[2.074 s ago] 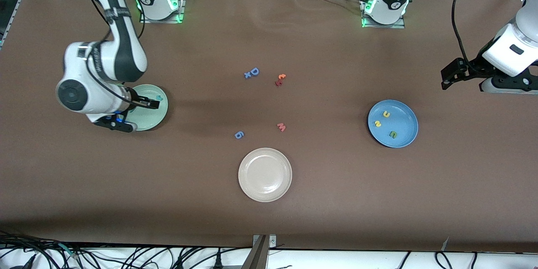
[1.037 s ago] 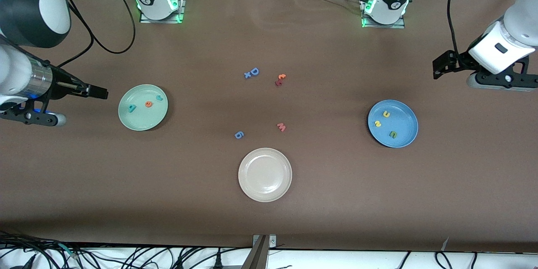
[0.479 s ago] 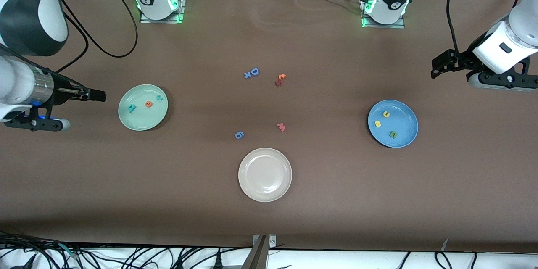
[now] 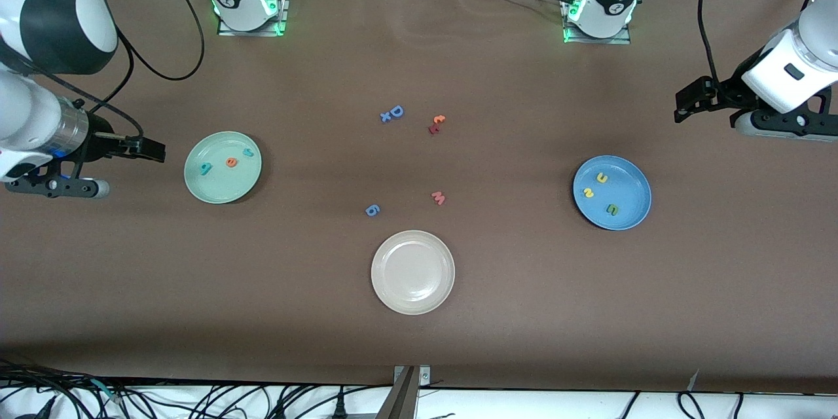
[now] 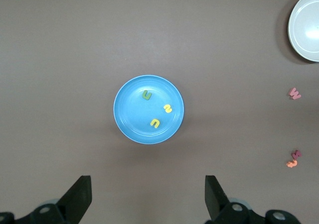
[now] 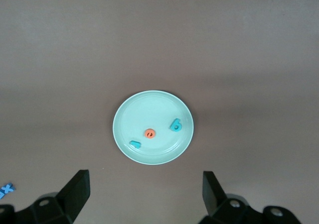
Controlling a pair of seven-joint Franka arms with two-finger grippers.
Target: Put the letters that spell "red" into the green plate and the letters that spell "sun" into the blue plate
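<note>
1. Brown tabletop is seen from the front: the green plate [image 4: 222, 167], at 9 o'clock, holds r, e, d; the blue plate [image 4: 611, 192], at 3 o'clock, holds s, u, n.
2. Left wrist view: the left gripper [image 5: 148, 199], spread wide and empty, is raised beside the blue plate.
3. Right wrist view: the right gripper [image 6: 145, 196], wide and empty, is raised beside the green plate; blue letters still lie on the table.

In the left wrist view the cream-white plate [image 5: 306, 27] is cut off by the picture's edge, as is a blue letter [image 6: 6, 189] in the right wrist view. Both wrist views show only the gripper fingers' lower parts (upper parts out of frame). The red and orange pair [image 4: 436, 124] is too small to read.
</note>
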